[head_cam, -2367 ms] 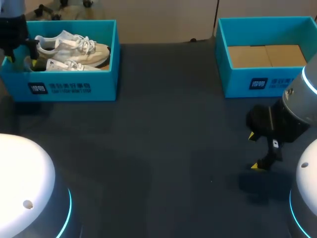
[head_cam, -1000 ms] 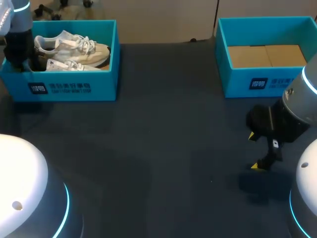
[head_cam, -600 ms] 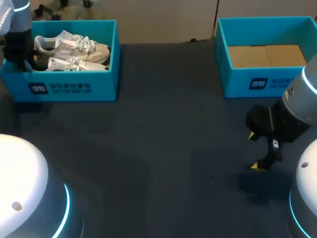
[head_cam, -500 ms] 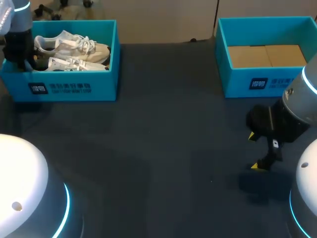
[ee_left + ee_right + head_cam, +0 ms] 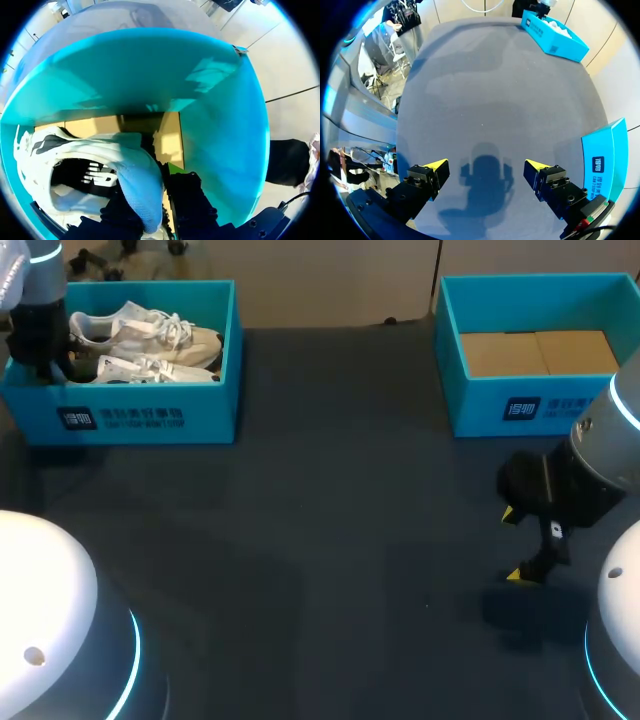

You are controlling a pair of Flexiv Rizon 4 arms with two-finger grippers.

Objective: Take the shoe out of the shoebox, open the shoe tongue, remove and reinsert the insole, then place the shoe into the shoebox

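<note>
Dark print on the front wall of the left shoebox [image 5: 150, 430]: a square logo [image 5: 77, 418], then two short lines of characters beside it, too small for me to read. Same again on the right shoebox [image 5: 480, 410]: front wall, a square logo with two lines of characters beside it, and I cannot make those out either. In my right wrist view that logo shows on the box wall close beside my gripper, turned on end, not legible. In my left wrist view, inside the shoe [image 5: 75, 150], a black patch [image 5: 75, 175] carries a few white bars; letters or stripes, I cannot tell. Nothing here reads clearly as a word or a number.
</note>
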